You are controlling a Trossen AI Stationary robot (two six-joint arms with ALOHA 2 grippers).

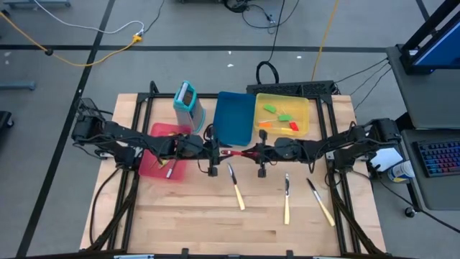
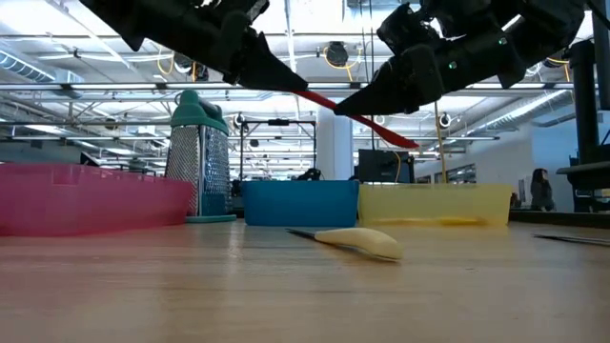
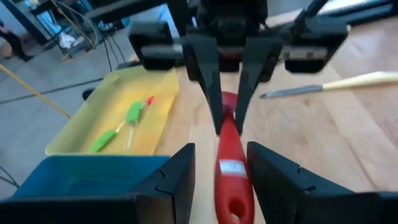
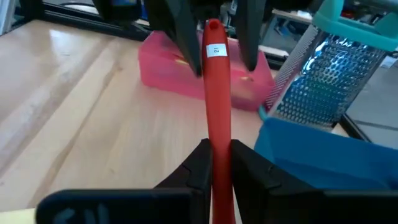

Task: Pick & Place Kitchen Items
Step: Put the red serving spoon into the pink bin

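Wooden table (image 1: 180,216) under both arms, warehouse ceiling behind. Red spatula (image 1: 237,152) in mid-air over the table's middle, just in front of the blue tray (image 1: 233,119). Pinched by the right gripper (image 4: 216,163), fingers clamped on its shaft. Handle end between the spread fingers of the left gripper (image 3: 219,167), untouched. Three cream-handled knives (image 1: 236,191) flat on the wood nearer the front.
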